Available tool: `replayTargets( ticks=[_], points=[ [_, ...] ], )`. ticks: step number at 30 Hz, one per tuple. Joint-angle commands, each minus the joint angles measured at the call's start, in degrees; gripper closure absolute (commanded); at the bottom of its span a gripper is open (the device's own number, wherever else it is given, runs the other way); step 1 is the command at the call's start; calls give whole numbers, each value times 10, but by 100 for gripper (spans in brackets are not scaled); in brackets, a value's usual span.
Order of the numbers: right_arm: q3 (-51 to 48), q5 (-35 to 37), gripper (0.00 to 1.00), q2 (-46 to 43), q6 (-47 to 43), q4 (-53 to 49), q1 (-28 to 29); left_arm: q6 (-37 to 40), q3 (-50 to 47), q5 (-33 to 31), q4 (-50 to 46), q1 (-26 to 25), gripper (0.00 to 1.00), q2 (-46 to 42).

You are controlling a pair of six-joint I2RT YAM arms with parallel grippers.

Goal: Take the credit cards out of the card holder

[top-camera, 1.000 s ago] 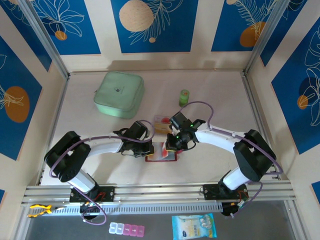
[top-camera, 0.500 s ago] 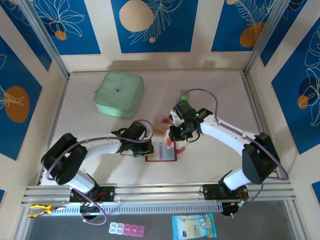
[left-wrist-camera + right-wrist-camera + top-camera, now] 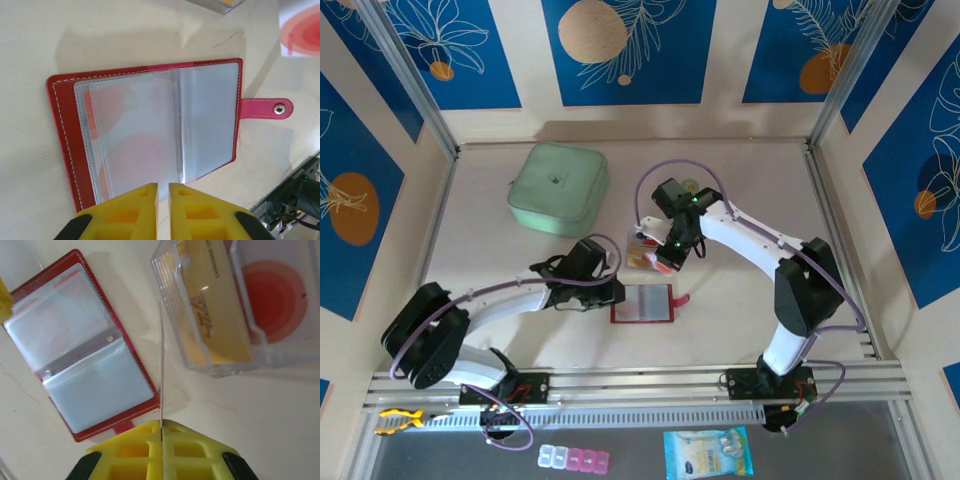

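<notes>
R gripper (image 3: 161, 427), just past the open card holder (image 3: 642, 304), pinches a credit card (image 3: 161, 365) edge-on by a sliver, so it could slip or snag the clear case (image 3: 210, 315) beside the holder; L gripper (image 3: 163, 192) at the holder's left edge, jaws nearly together, can't tell if gripping.

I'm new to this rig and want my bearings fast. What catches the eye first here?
A red wallet lies open mid-table, grey inside up. Just beyond it, the right gripper pinches a thin card edge-on, beside a clear tray holding a tan card and a red-and-white card. A big green pouch sits at the back left.
</notes>
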Motion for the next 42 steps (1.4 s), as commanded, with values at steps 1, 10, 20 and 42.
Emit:
replayTargets(
  ticks=[1, 10, 20, 42],
  points=[
    [65, 30, 100, 32, -109, -47, -5, 10, -11, -18, -27, 8, 85, -27],
    [212, 20, 100, 119, -171, -86, -16, 26, -17, -34, -60, 28, 85, -62],
    [322, 17, 100, 200, -206, -133, -27, 39, -2, -38, -69, 51, 85, -63],
    [305, 4, 84, 217, -194, -133, -34, 40, 0, -17, -50, 71, 83, -38]
  ],
)
